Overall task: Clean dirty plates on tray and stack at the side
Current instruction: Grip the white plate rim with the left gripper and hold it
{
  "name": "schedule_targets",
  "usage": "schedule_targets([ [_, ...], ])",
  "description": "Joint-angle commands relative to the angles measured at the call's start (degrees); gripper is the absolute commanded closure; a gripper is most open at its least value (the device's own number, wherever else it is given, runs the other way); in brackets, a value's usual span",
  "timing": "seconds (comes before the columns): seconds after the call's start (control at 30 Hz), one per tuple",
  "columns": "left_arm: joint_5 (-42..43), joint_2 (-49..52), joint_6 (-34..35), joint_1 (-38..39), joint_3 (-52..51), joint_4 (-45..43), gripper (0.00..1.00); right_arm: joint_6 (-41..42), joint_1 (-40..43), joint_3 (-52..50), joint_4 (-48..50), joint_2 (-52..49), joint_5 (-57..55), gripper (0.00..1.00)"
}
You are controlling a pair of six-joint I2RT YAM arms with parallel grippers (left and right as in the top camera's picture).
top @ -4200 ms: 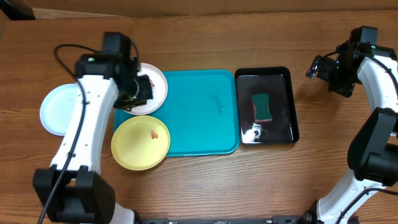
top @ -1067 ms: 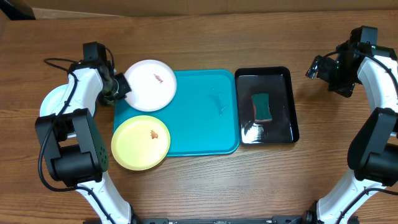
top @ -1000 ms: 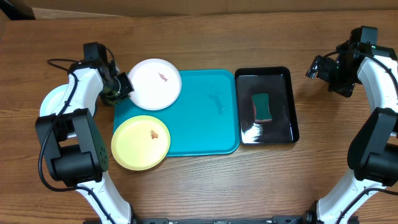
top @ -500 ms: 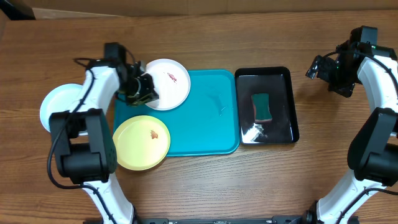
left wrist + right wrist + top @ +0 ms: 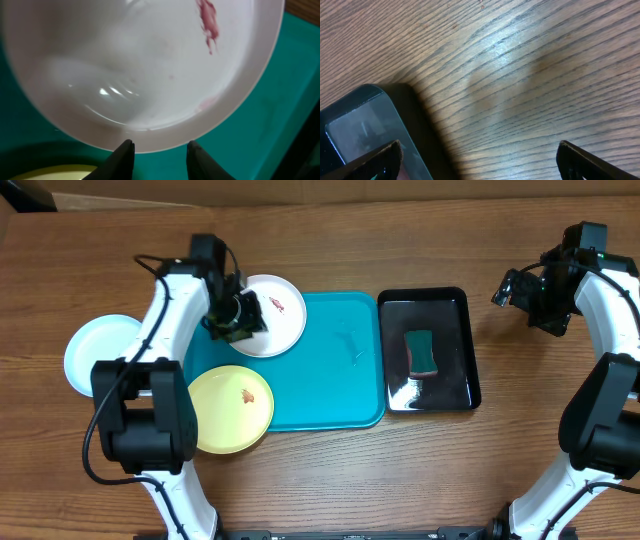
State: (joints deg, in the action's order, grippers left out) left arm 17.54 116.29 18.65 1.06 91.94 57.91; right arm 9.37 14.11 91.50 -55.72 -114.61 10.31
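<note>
We see our left jaws slightly parted at the rim of the white plate (image 5: 150, 75), plate on the turquoise tray (image 5: 330, 380) corner, right jaws wide above the counter (image 5: 520, 75)

a robotics lab setup: a white-and-black left arm (image 5: 170, 310) and right arm (image 5: 612, 305) flank a wood-grain counter (image 5: 330, 480), a cable (image 5: 150, 258) looping loose, plastic plates (image 5: 225, 420), a turquoise tray (image 5: 330, 380) and a black tray (image 5: 450, 310) between them.
</note>
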Motion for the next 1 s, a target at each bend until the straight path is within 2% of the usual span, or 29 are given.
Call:
schedule_targets([
  [0.0, -9.64, 0.50, 0.66, -2.43, 1.66, 1.36, 0.60, 0.28, -0.22, 1.55, 0.13, 1.14, 0.22, 0.00],
  [0.03, -11.47, 0.50, 0.68, -3.08, 1.62, 1.77, 0.56, 0.28, -0.22, 1.55, 0.11, 1.14, 0.22, 0.00],
  [0.17, -14.67, 0.50, 0.68, -5.31, 1.42, 2.05, 0.54, 0.28, -0.22, 1.55, 0.11, 1.14, 0.22, 0.00],
  [0.43, -14.56, 0.55, 0.68, -6.71, 0.59, -0.11, 0.55, 0.28, -0.22, 1.55, 0.13, 1.14, 0.22, 0.00],
  [0.7, -13.22, 0.59, 1.25, -4.57, -5.42, -8.31, 0.55, 0.28, -0.22, 1.55, 0.11, 1.14, 0.20, 0.00],
  [0.97, -12.24, 0.61, 2.82, -2.10, -7.21, -10.69, 0.60, 0.28, -0.22, 1.55, 0.11, 1.14, 0.22, 0.00],
])
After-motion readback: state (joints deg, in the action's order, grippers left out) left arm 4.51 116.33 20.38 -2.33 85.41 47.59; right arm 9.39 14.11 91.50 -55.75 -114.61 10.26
